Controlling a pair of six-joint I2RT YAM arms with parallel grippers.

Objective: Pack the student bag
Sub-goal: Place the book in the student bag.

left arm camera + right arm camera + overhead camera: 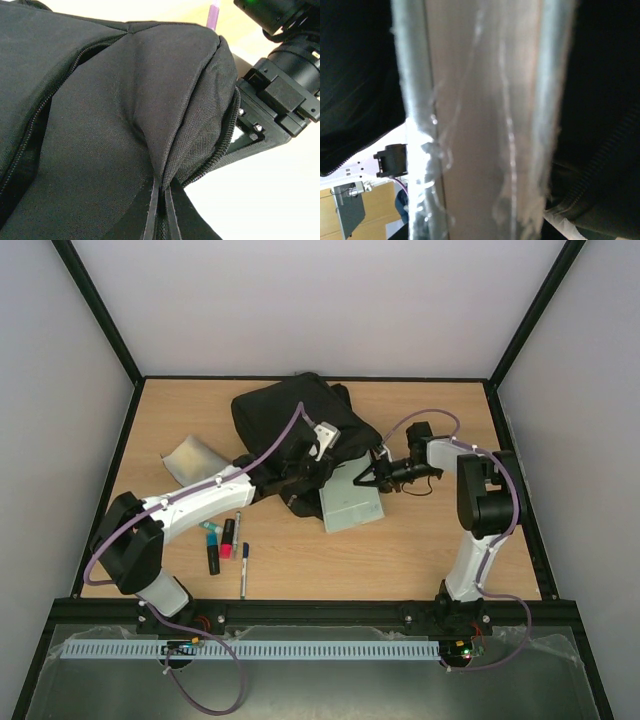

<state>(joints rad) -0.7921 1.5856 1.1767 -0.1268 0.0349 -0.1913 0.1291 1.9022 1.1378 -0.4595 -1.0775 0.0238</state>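
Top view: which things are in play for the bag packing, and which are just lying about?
In play:
- student bag
- left gripper, pinching the bag's fabric
- right gripper, at the pale flat book

Lying about, untouched (perhaps to pack later):
- grey sheet
- markers
- pen

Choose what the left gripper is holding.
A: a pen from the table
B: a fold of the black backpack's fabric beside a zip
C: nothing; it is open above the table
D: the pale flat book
B: in the left wrist view the left gripper is shut on a fold of the student bag, right beside its zip.
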